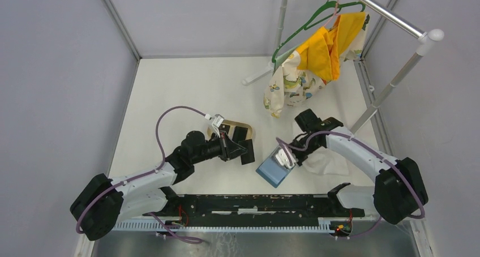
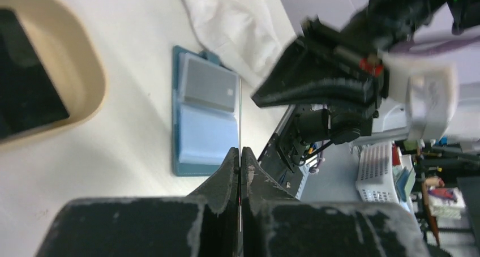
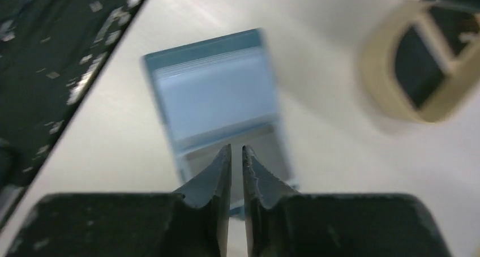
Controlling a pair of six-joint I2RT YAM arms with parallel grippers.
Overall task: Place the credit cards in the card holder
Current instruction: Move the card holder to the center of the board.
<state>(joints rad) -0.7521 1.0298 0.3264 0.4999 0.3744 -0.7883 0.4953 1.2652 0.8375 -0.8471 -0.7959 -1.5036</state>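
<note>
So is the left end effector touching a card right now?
Touching. The left wrist view shows the left end effector shut on a card, seen edge-on as a thin line clamped between the closed jaws.

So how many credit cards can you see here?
4: an edge-on card in the shut left pincer, two black cards in the tan tray, a grey card tucked into the open card holder. More may hide in the tray.

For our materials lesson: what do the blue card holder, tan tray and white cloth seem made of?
Card holder: likely plastic, translucent sleeves over blue backing. Tray: perhaps matte plastic, smooth tan rim. Cloth: soft fabric, rumpled folds.
</note>
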